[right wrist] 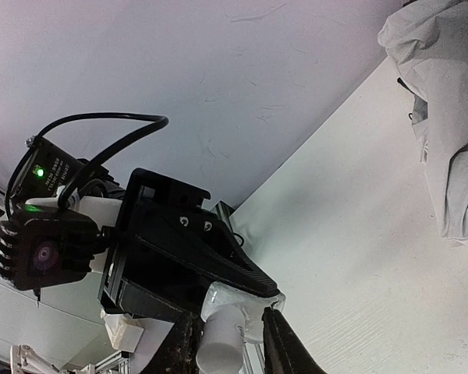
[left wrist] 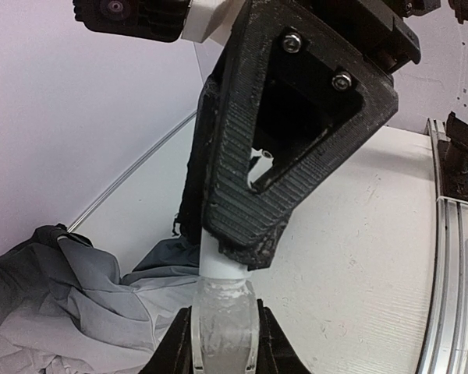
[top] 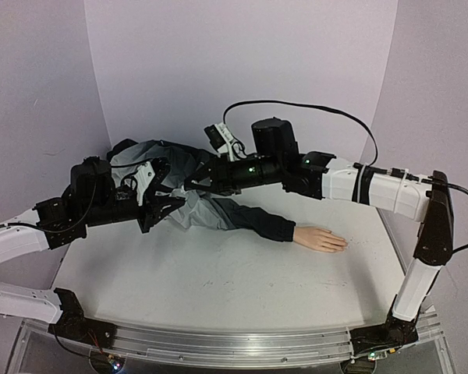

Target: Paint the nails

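Left claw [left wrist: 222, 344] grips bottle [left wrist: 221, 305] | right claw [right wrist: 231, 343] apparently on cap [right wrist: 217, 347] | nails [top: 341, 246] indistinct

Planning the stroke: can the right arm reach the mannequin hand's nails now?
Probably not yet: the right gripper is shut on the cap of the bottle held by the left gripper, over the jacket. The way to the mannequin hand looks free.

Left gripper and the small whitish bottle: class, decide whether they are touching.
Touching. In the left wrist view the left gripper clamps the bottle, with a finger pressed on each side and no gap.
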You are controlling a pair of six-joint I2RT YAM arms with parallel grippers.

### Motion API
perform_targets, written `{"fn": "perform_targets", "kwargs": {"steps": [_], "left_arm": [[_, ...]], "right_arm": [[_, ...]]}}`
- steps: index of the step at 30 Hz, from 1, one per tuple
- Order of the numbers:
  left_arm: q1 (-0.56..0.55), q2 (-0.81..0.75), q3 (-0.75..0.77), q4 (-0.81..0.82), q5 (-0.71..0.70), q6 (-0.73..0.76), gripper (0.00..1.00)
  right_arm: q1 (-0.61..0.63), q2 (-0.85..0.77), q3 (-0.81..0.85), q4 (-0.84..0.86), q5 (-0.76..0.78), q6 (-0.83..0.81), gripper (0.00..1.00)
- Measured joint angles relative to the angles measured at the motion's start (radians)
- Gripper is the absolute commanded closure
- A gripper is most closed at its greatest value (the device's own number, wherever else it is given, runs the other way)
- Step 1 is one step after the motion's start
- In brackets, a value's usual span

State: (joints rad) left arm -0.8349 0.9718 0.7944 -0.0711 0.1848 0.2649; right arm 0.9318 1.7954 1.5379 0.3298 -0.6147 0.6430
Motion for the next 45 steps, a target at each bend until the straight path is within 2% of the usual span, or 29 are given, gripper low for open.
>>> {"fn": "perform_targets", "kwargs": {"steps": [3, 12, 45], "left_arm": [[0.000, 0.000, 0.000, 0.000, 0.003, 0.000, 1.00], [0.001, 0.003, 0.000, -0.004, 0.003, 0.000, 1.00], [0.003, 0.019, 0.004, -0.003, -0.003, 0.000, 1.00]], "right_arm": [[0.000, 0.005, 0.000, 0.000, -0.004, 0.000, 0.74], [0.000, 0.006, 0.002, 0.004, -0.015, -0.007, 1.00], [-0.002, -0.059, -0.042, 0.035, 0.043, -0.037, 1.00]]}}
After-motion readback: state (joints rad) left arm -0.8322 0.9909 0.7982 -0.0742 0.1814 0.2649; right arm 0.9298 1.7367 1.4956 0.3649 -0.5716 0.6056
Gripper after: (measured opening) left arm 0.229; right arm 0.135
